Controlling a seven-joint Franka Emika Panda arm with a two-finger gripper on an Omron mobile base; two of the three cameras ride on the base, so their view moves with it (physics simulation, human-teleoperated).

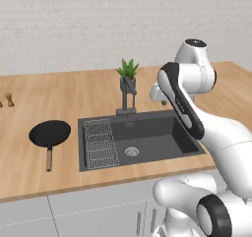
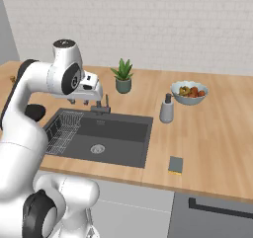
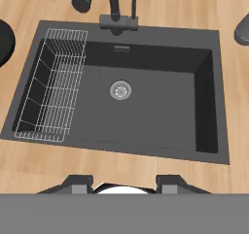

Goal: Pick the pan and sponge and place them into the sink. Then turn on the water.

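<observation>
- Black pan [image 1: 49, 133] lies on the surface left of the sink [image 1: 147, 137], wooden handle toward the robot.
- Claw [image 2: 79, 101] hovers over the sink, grasping nothing; its jaw gap I cannot tell.

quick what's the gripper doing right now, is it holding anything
Gripper: open, holding nothing, above the sink.

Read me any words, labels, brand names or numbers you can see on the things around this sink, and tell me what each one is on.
There is no readable text.
The sink has a small pale mark on its back wall, under the faucet: too small to read.
The soap dispenser, the plant pot, the fruit bowl, the pan and the sponge are unmarked.
</observation>
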